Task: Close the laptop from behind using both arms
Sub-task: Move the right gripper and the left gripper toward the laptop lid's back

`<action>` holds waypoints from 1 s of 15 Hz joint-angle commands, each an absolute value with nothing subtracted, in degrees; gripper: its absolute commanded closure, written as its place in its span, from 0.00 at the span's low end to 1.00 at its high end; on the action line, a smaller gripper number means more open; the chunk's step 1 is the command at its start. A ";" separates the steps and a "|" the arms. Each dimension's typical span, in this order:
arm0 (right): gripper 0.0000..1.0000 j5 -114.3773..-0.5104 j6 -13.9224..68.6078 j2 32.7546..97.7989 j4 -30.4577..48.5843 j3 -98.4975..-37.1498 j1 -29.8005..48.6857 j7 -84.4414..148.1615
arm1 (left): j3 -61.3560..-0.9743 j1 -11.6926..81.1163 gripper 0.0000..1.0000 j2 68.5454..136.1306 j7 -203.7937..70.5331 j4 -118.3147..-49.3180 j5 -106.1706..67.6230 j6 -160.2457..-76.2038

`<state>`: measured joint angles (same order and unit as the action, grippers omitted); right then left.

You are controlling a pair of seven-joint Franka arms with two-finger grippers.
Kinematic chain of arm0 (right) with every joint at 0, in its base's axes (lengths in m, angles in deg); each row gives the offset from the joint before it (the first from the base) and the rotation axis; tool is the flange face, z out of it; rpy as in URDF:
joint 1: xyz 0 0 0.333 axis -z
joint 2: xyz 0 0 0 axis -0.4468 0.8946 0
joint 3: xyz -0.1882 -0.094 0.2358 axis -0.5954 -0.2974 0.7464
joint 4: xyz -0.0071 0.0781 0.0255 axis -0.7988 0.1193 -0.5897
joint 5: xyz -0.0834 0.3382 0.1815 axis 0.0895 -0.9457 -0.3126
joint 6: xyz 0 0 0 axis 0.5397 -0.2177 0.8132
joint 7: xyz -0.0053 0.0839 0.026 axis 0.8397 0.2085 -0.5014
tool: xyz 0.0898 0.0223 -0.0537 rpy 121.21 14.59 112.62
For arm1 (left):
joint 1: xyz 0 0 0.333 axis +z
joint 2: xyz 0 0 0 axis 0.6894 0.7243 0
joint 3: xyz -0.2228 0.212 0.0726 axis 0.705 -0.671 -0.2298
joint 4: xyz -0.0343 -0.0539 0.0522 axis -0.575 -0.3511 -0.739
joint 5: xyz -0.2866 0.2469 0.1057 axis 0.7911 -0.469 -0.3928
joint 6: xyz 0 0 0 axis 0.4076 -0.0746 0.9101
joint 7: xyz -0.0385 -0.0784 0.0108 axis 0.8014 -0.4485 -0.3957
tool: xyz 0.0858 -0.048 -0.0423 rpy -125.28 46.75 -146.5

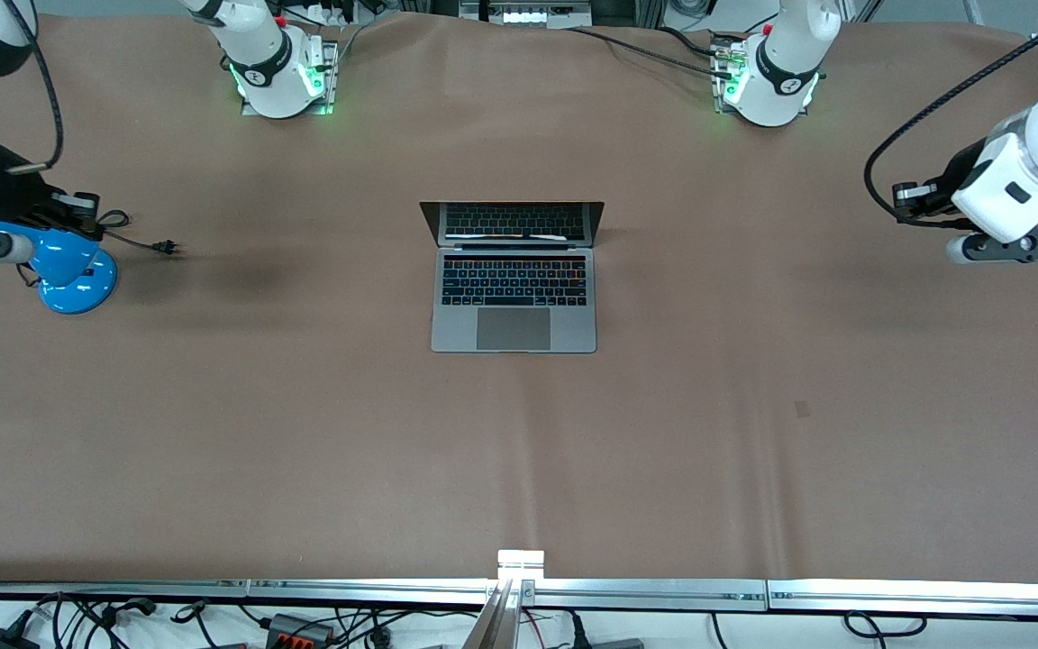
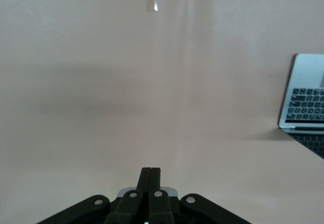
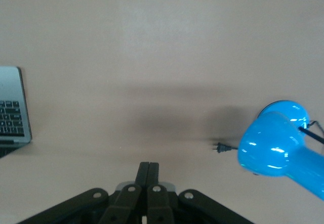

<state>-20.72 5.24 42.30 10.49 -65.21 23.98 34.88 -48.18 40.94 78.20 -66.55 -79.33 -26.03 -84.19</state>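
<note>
The slim grey laptop (image 1: 514, 297) stands open in the middle of the table, its screen upright on the side toward the arms' bases and its keyboard and trackpad toward the front camera. My left gripper (image 1: 905, 195) hangs above the table at the left arm's end, shut and empty, well apart from the laptop. In the left wrist view its fingers (image 2: 151, 174) are pressed together, and the laptop's corner (image 2: 306, 97) shows at the edge. My right gripper (image 1: 86, 205) is shut and empty over the right arm's end (image 3: 148, 168), with the laptop's edge (image 3: 12, 107) in its wrist view.
A blue desk lamp (image 1: 68, 270) stands under my right gripper and also shows in the right wrist view (image 3: 276, 145), its cord and plug (image 1: 168, 245) lying toward the laptop. A small dark mark (image 1: 802, 408) is on the brown cloth. A metal rail (image 1: 645, 592) edges the table.
</note>
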 commanded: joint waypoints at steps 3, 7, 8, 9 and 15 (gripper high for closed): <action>1.00 -23.31 -0.28 46.72 10.85 -65.01 19.69 34.70 | -43.10 40.33 0.99 81.28 -66.94 -81.92 -17.29 -88.40; 1.00 -33.91 -6.01 50.95 13.21 -65.01 16.87 31.97 | -31.94 40.68 0.99 79.71 -74.84 -94.99 -15.88 -98.41; 1.00 -38.05 -5.40 50.69 15.83 -65.01 16.79 32.06 | -29.82 40.95 0.99 79.18 -76.25 -97.63 -12.57 -100.71; 1.00 -40.26 -4.61 50.52 17.60 -65.01 16.52 32.14 | -29.11 41.12 0.99 78.83 -77.13 -99.92 -8.71 -102.30; 1.00 -46.51 3.20 50.08 24.38 -65.01 2.41 37.74 | -16.12 40.60 0.99 76.45 -81.09 -112.67 -5.85 -120.03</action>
